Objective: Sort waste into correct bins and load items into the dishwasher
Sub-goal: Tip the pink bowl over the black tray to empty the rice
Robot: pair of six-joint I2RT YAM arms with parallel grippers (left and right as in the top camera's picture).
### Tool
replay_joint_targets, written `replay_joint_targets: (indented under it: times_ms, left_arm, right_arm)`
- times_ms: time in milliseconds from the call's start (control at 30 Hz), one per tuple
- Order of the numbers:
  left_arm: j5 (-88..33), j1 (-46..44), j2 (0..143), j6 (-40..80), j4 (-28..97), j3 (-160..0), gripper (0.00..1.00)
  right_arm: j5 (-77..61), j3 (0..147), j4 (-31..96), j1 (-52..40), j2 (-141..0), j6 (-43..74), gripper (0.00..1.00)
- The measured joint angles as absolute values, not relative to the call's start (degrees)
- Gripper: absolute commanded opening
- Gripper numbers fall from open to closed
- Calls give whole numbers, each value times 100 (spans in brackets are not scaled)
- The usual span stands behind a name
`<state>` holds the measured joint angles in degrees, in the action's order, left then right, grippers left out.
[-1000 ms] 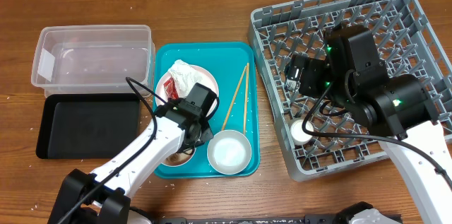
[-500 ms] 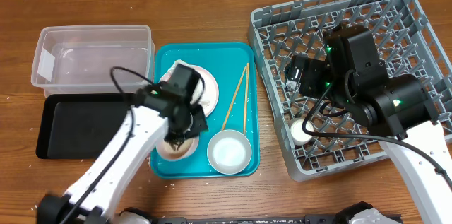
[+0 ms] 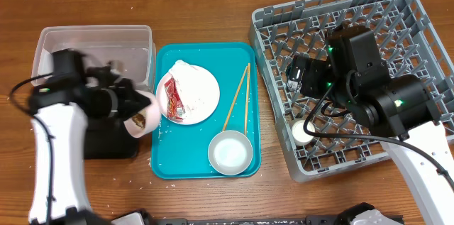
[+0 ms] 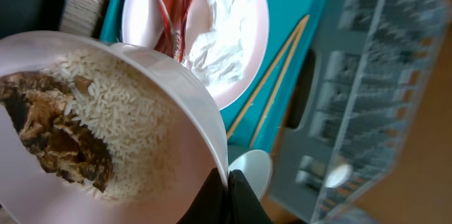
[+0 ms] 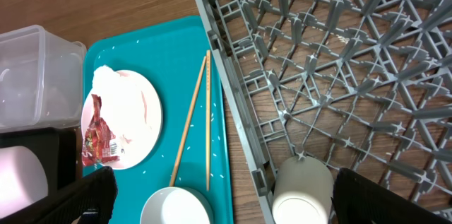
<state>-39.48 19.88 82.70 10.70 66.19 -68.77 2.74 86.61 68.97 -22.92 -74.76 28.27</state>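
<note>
Left gripper (image 4: 227,185) pinches pink bowl (image 3: 142,116) by the rim, tipped sideways at left-centre over black tray's (image 3: 110,143) right edge. Likely to dump rice (image 4: 120,118) there. Right gripper (image 3: 298,74) is spread wide and empty over rack (image 3: 418,33). Cup (image 3: 301,134) lies just below it in frame.

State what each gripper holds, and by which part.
The left gripper pinches the small pink bowl by its rim. The right gripper is open and holds nothing.

Left arm (image 3: 57,155) overhangs black tray (image 3: 110,140); teal tray (image 3: 177,155) unobstructed above.
</note>
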Motion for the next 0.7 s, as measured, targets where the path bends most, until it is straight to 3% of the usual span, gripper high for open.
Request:
replay_joint_targets:
  times_ms: [133, 400, 700]
  left_arm:
    - [-4991, 2978, 9024, 200, 6836, -6877, 4]
    - [-6807, 3944, 10785, -1511, 8246, -6897, 4]
    - [-7432, 5081, 11087, -2335, 8656, -6899, 4]
  right_arm:
    - [274, 8661, 6895, -2292, -7476, 2827, 100]
    - [274, 8661, 6956, -2292, -7476, 2829, 100]
    - [274, 8661, 6899, -2290, -7476, 2827, 100]
